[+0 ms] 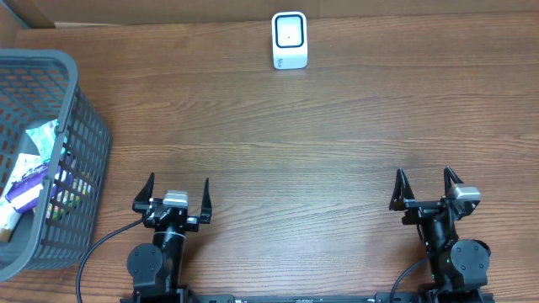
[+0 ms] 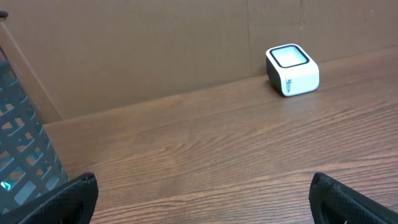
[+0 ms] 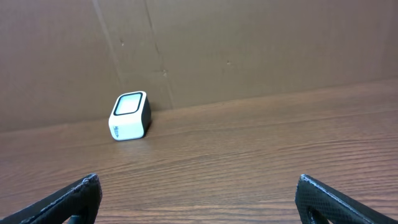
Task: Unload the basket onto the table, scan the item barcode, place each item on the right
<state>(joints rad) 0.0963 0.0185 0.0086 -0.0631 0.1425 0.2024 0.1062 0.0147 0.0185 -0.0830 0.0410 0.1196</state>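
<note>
Both of my tools sit closest to the lens, low in the overhead frame: my left tool (image 1: pixel 178 189) left of centre, my right tool (image 1: pixel 424 181) toward the lower right. Each has its jaws spread as wide as they go, and neither has hold of anything; only bare tabletop (image 1: pixel 320 135) shows between them.

The white scanner (image 1: pixel 289 39) stands at the top centre of the overhead frame, well apart from both tools and roughly midway between them across the picture. Its pale window has a dark rim.

A grey mesh basket (image 1: pixel 84 160) fills the left edge of the overhead frame, above and left of my left tool and apart from it. Inside lie several wrapped packets (image 1: pixel 29 181), one purple and white, others pale with green; I cannot make out a barcode on any of them.

Only the overhead view looks down into the basket. My left wrist view catches just a strip of its wall at the left edge, puts the scanner at upper right against a brown cardboard wall (image 2: pixel 155 43), and shows my dark fingers (image 2: pixel 68 199) in the bottom corners. My right wrist view puts the scanner left of centre at the foot of that same wall
</note>
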